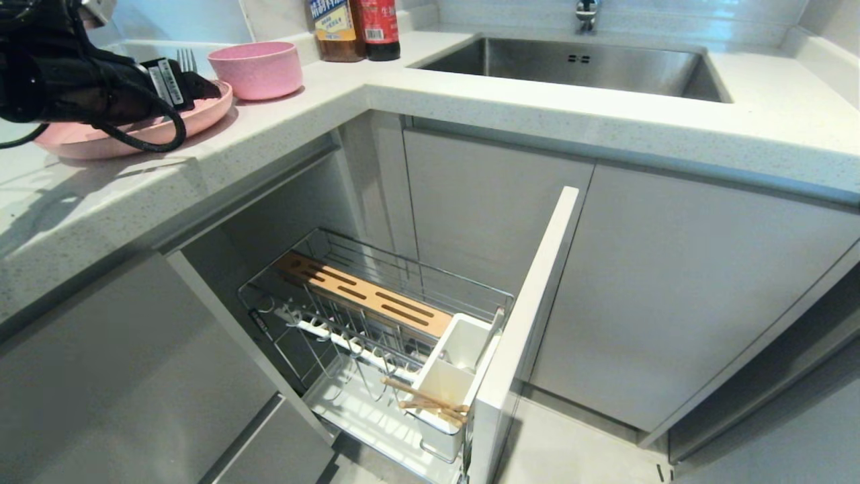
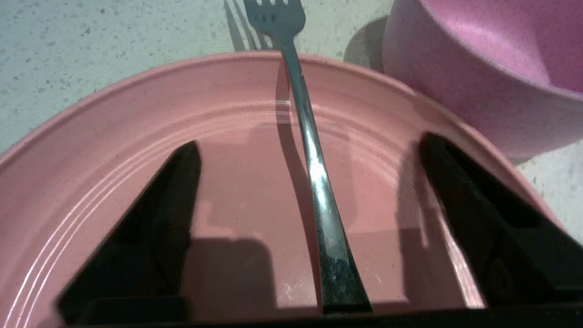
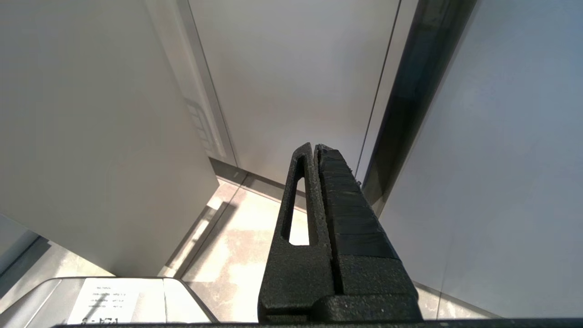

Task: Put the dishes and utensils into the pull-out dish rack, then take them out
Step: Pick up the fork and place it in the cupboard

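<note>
No text fully legible. Two bottles at back of counter: yellow-labelled one carries blue characters, red-labelled one carries white characters and a barcode, neither readable. White sticker on left arm shows fine print, unreadable. White label in right wrist view bears small print, too blurred.

The bowl crowds the plate beside the fork.
</note>
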